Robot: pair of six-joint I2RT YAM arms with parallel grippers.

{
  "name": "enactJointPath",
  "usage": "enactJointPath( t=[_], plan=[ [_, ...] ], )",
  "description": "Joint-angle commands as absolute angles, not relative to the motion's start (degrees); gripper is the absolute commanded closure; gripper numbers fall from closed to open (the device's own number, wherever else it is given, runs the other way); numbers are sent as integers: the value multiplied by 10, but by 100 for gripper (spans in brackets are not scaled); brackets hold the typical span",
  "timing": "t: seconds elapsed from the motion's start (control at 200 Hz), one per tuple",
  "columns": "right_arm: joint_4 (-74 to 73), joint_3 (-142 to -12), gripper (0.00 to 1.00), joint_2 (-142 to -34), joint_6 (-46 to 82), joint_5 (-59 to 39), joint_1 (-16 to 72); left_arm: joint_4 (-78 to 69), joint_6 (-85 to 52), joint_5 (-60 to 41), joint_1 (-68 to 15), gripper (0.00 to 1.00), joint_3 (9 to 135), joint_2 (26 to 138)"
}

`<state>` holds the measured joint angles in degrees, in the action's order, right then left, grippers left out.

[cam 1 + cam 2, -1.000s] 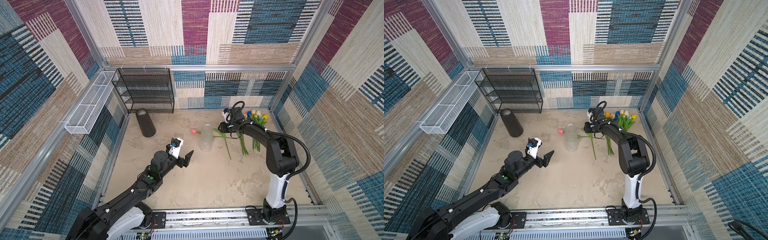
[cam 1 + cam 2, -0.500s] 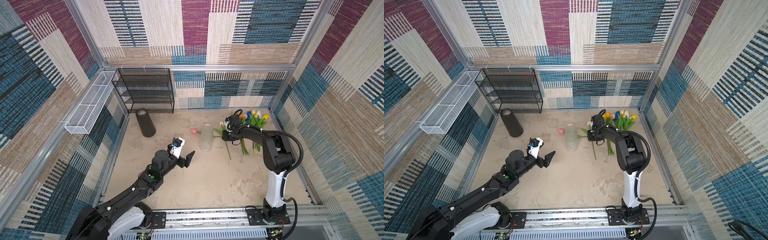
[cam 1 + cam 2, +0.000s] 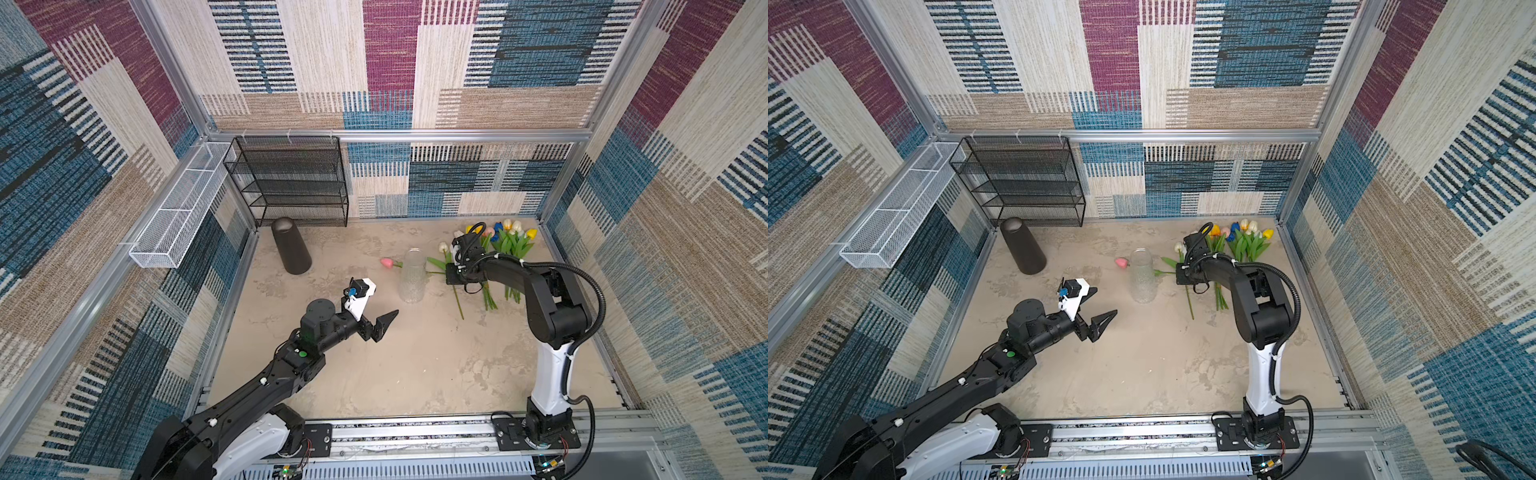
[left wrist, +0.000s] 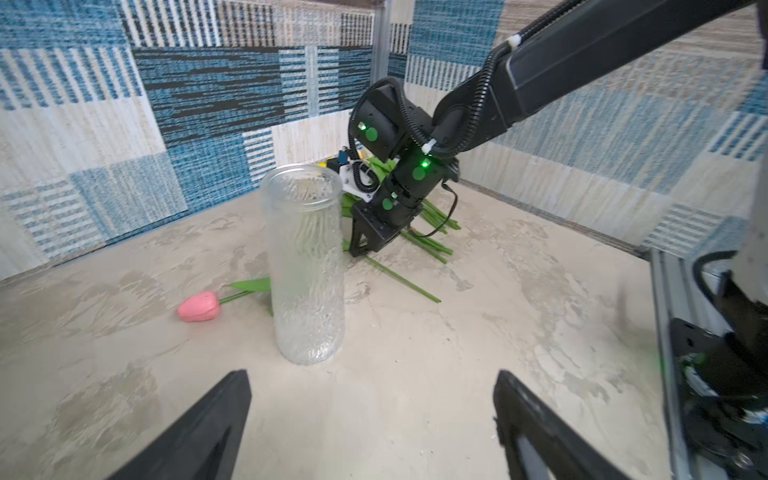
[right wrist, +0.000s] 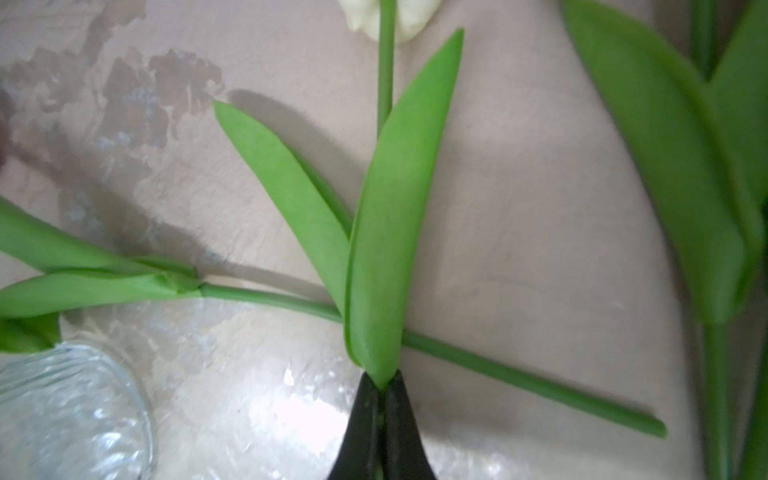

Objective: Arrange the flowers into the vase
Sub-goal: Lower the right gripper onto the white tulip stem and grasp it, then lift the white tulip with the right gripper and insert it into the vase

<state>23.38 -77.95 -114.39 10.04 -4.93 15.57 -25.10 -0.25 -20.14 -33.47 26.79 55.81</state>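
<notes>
**Vase empty, one stem gripped**
The flowers (image 3: 513,247) lie bunched beside the empty vase (image 3: 412,278). The left gripper (image 4: 372,382) hovers wide open. The right gripper (image 5: 382,386) is closed on a white tulip (image 5: 392,249) at its leaf base. None is placed yet.

Clear vase (image 3: 412,276) upright, tulips (image 3: 510,246) lying beside

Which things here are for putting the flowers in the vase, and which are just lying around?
For the job: glass vase, white tulip pinched in the right gripper, pink tulip lying by the vase, bunch of tulips, open left gripper.

Just lying about: dark cylinder, black mesh rack, white wire basket.
</notes>
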Motion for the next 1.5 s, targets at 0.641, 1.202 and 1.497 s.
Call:
enactJointPath(
  t=[0.641,1.202,1.497],
  plan=[
    [-409,-697,100,-884,293,-414,170,-334,-20,-236,-335,2,266,516],
    [-746,-593,100,-978,246,-357,226,-328,-13,-216,-335,1,230,504],
    [-744,-607,100,-1014,211,-359,226,-314,-2,-206,-335,1,231,506]
  ],
)
